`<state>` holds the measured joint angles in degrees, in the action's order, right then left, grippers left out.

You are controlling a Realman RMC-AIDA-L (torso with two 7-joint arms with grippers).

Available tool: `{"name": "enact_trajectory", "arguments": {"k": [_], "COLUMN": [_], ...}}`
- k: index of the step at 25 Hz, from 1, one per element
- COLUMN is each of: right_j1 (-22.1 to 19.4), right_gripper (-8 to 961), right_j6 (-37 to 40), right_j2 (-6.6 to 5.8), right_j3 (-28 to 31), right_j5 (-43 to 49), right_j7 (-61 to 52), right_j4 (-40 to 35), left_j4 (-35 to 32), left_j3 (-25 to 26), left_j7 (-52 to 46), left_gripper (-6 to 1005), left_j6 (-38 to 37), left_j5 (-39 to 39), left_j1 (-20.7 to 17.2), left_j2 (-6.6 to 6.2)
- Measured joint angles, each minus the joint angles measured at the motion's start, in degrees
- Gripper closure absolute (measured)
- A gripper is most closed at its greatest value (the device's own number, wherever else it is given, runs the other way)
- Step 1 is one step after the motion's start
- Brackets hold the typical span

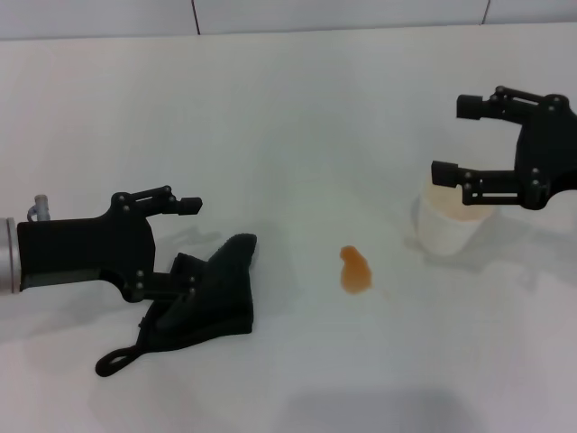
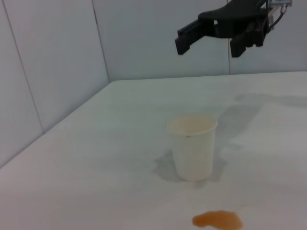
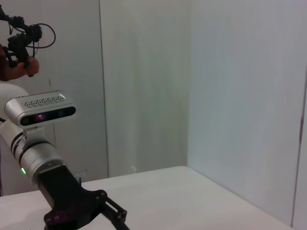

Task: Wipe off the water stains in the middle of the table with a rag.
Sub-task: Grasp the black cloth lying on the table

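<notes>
The rag (image 1: 215,293) is a dark cloth lying on the white table (image 1: 297,117) at the front left, with its thin loop (image 1: 113,362) toward the front. My left gripper (image 1: 189,242) is open at the rag's left side; its lower finger hovers above the cloth and its upper finger is clear of it. The water stain (image 1: 354,269) is a small orange blot right of the rag, untouched; it also shows in the left wrist view (image 2: 218,220). My right gripper (image 1: 455,140) is open and empty, raised above the cup.
A translucent whitish plastic cup (image 1: 446,224) stands upright right of the stain, under the right gripper; the left wrist view shows the cup (image 2: 192,149) and the right gripper (image 2: 216,40) above it. Grey wall panels (image 2: 53,72) border the table.
</notes>
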<state>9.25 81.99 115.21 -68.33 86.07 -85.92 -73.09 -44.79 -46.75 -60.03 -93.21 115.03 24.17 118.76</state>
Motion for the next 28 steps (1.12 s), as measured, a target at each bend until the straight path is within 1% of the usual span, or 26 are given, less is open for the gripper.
{"name": "enact_trajectory", "arguments": {"k": [9,17,22,25,26,28], "right_j1": [0.4,0.5,0.5,0.6,0.6,0.7], "right_gripper": [87,88,88,89,89,89], "right_j6": [0.3,0.4,0.6,0.8,0.9,0.9], "right_j2": [-0.08,-0.08,-0.04,-0.02,-0.01,-0.01], "right_j3": [-1.0,-1.5,-2.1,-2.6,-2.7,-3.0], "right_j5": [1.1,0.7,0.7,0.7,0.7,0.6], "right_j7": [-1.0,-1.1,-1.1,-1.1,-1.1,-1.1], "right_j4": [0.1,-0.1,-0.2,-0.7,-0.8,-1.1], "left_j4": [0.0,-0.2,-2.7,-5.1,-5.6,-6.8], "left_j3": [0.0,0.0,-0.3,-0.5,-0.6,-0.6], "left_j7": [-0.2,-3.2,-4.2,-9.7,-11.4,-15.7], "left_gripper": [120,118,116,116,115,115], "left_j6": [-0.3,-0.5,-0.9,-1.5,-1.7,-3.2], "left_j5": [-0.7,-2.7,-2.6,-1.7,-1.1,1.0], "left_j1": [0.0,0.0,-0.1,0.4,0.9,2.7], "left_j2": [0.15,-0.52,-0.20,-0.22,-0.42,-1.32]}}
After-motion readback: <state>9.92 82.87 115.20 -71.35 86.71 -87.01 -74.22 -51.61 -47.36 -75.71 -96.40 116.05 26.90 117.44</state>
